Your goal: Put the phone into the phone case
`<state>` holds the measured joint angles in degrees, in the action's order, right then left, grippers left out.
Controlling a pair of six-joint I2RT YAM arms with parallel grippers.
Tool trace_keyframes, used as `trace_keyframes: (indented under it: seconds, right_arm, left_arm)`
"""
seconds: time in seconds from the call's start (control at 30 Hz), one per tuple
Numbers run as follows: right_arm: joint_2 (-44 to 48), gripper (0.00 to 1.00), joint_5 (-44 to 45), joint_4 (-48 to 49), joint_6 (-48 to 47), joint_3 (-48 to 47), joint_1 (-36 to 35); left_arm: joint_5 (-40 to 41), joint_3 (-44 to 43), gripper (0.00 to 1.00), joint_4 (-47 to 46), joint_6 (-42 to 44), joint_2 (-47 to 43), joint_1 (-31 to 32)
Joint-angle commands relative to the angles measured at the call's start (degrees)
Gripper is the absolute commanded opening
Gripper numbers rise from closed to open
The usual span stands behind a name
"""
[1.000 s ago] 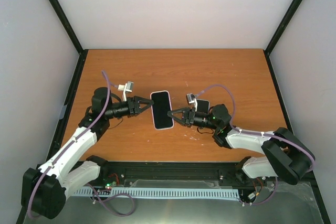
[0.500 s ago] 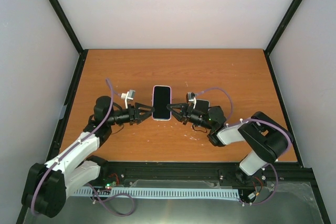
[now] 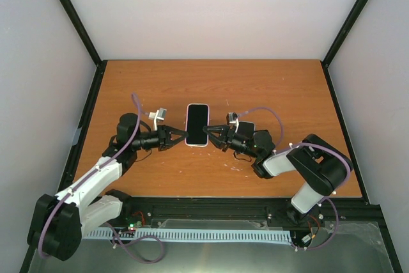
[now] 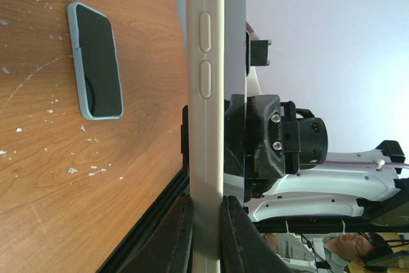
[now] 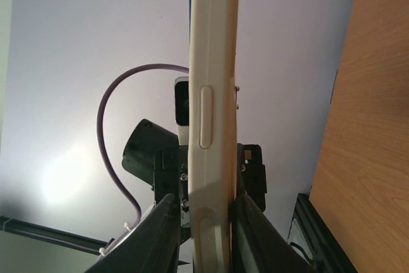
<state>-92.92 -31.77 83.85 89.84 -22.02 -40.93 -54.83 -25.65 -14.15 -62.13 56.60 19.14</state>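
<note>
A dark-screened phone with a whitish rim (image 3: 197, 125) is held level above the table centre, between both arms. My left gripper (image 3: 182, 136) is shut on its left long edge (image 4: 204, 62), both pads pressed to it (image 4: 206, 222). My right gripper (image 3: 208, 133) straddles the opposite edge (image 5: 214, 62); one finger touches, the other stands a sliver off (image 5: 206, 206). On the table lies the black phone (image 4: 99, 62), sitting inside the pale blue phone case (image 4: 79, 75). From above, the black phone (image 3: 247, 128) is mostly hidden by my right wrist.
The wooden table (image 3: 268, 87) is ringed by a black frame (image 3: 96, 113) and white walls. Both forearms reach inward across the near half of the table, and purple cables (image 3: 134, 110) loop above each wrist.
The whitish-rimmed phone has turned straight. My left gripper has shut on its edge. My right jaws have loosened slightly.
</note>
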Motion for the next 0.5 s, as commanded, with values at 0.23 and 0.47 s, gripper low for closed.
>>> trace_keyframes:
  seconds: [0.23,0.47]
  right_arm:
    - [4.5,0.43,-5.2,-8.2,-7.4,-0.1,-2.2]
    - [10.6,0.36,-4.9,-19.6,-12.9,0.8,-3.3]
  left_arm:
    - [1.2,-2.8,0.00,-1.0,1.5,-1.3,0.2]
    - [3.3,-2.9,0.00,-0.9,1.9,-2.6,0.3]
